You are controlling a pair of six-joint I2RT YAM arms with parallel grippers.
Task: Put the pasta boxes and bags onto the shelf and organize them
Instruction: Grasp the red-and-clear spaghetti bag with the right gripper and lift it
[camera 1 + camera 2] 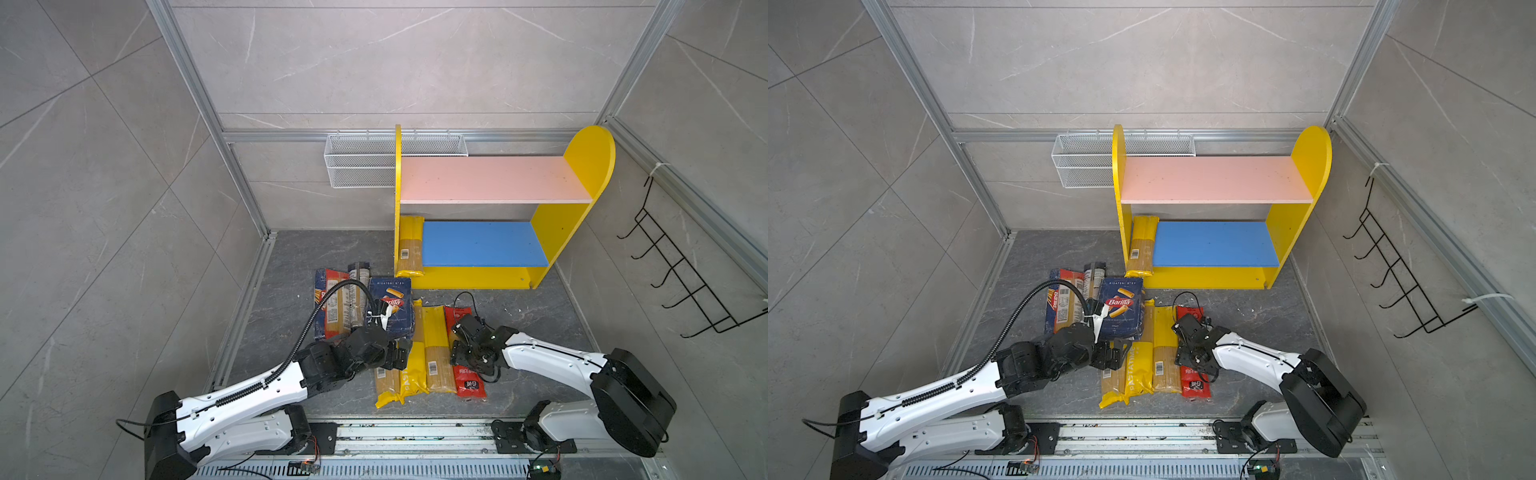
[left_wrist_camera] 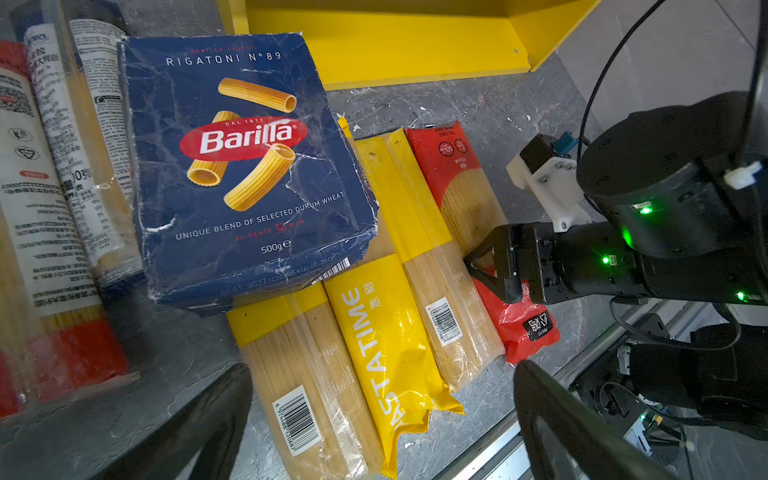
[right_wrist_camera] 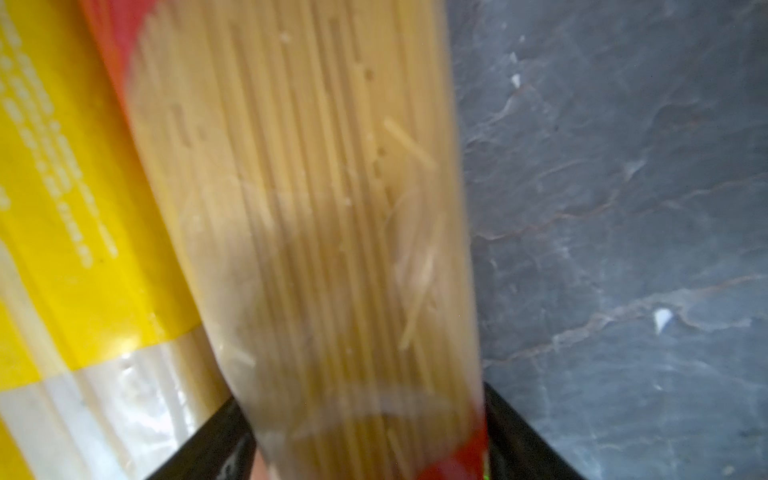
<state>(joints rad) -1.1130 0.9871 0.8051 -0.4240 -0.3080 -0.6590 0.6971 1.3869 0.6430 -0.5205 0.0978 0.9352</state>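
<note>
Three yellow bags (image 2: 299,365) are laid side by side on the floor on the near side of the shelf (image 1: 590,166), with the PASTATIME bag (image 2: 374,332) in the middle. The far ends of the two left ones are covered by the wide rigatoni box (image 1: 390,305), which is propped on them. Just right of this row lies a red-and-clear bag (image 2: 461,195). The right gripper (image 2: 486,272) is lowered over its middle with a finger on either side; whether the bag is already pinched cannot be told. The left gripper (image 1: 397,354) is held above the leftmost yellow bag, jaws spread wide, gripping nothing. Left of the rigatoni box, the narrow spaghetti box (image 1: 1052,307), a second red-and-clear bag (image 1: 334,309) and the dark bag (image 1: 357,291) are grouped. A fourth yellow bag (image 1: 410,245) is lodged at the left end of the shelf's lower tier, beside the blue board (image 1: 482,243).
</note>
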